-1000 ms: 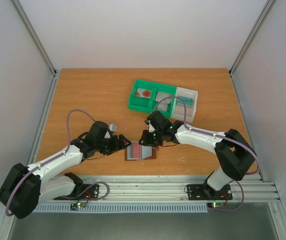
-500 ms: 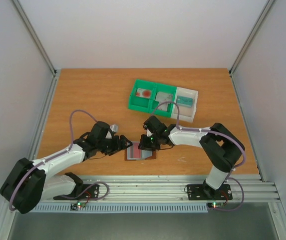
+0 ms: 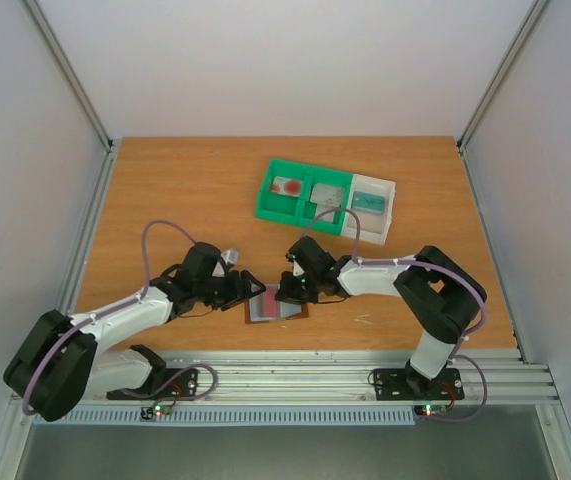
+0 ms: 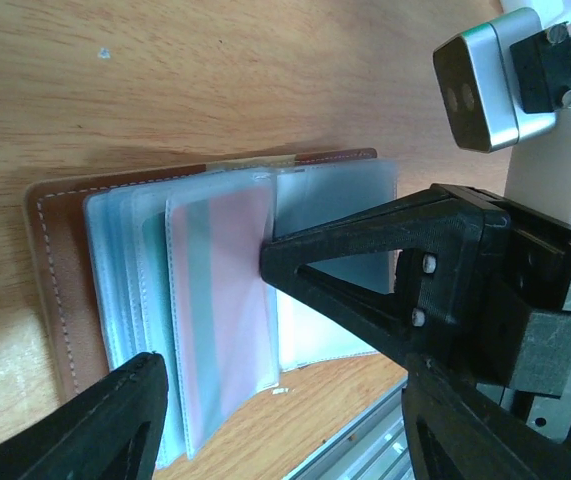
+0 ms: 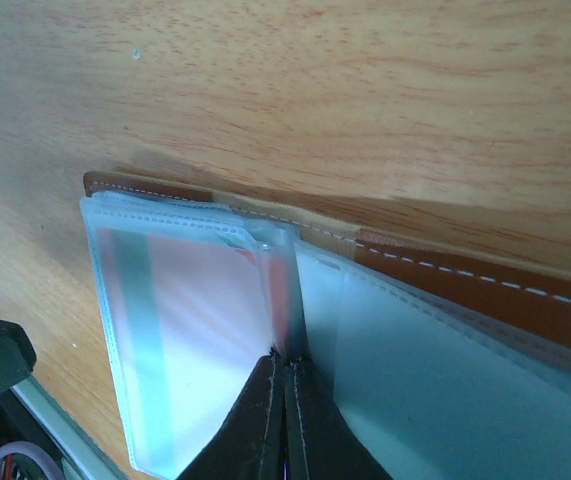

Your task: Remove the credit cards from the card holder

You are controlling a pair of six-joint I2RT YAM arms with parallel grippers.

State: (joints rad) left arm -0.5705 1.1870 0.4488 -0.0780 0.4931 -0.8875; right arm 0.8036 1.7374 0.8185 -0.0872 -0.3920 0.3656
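I see the left tool point(image 4: 213, 315) wide over the open brown leather-like card holder point(image 4: 50, 280); right tool point(image 5: 285, 362) closed against its clear sleeve point(image 5: 195, 330).

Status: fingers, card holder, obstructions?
Left fingers open over clear sleeves. Right fingers shut at a sleeve edge. Brown leather card holder lies open, pink card in its sleeve. Green-and-white tray apart.

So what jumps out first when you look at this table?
An open brown card holder lies near the front edge of the table, its clear sleeves fanned out. The right gripper is closed at a sleeve showing a pinkish card; the left gripper hangs open above the holder. Behind sits a green-and-white tray.
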